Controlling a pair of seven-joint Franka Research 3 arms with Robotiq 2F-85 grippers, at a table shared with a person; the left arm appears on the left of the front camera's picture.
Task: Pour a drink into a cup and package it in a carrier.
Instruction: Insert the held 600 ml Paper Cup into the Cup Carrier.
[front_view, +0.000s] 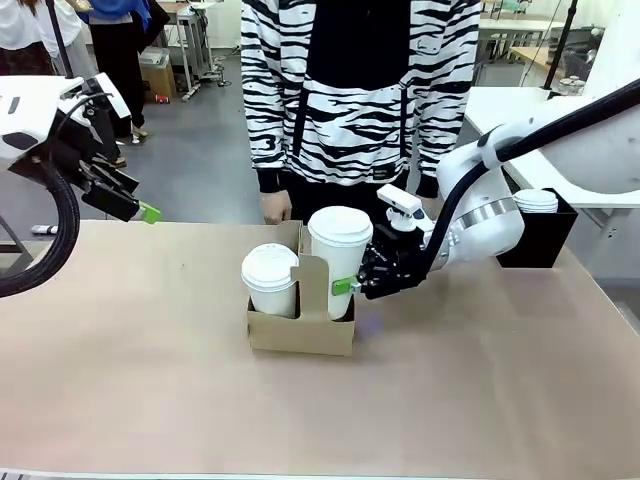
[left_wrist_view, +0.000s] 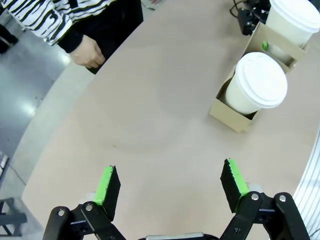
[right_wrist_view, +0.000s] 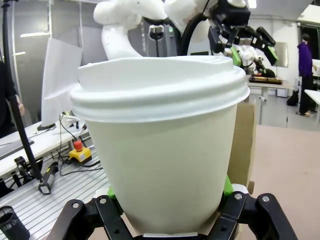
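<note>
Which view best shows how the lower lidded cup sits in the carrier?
The left wrist view: it looks down on the lower cup standing in a hole of the carrier, nothing in front. The front view shows the cup's lid and upper wall, its base behind the carrier's cardboard. In the right wrist view the higher cup blocks it.

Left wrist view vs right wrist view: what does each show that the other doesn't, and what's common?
Left wrist view alone: the lower lidded cup seated in the carrier and the person's hand at the table edge.

Right wrist view alone: the right pincer shut on the higher lidded cup, close up, with a bench carrying cables and a red-button box behind.

Shared: the open left pincer, the higher cup and the brown cardboard of the carrier.
</note>
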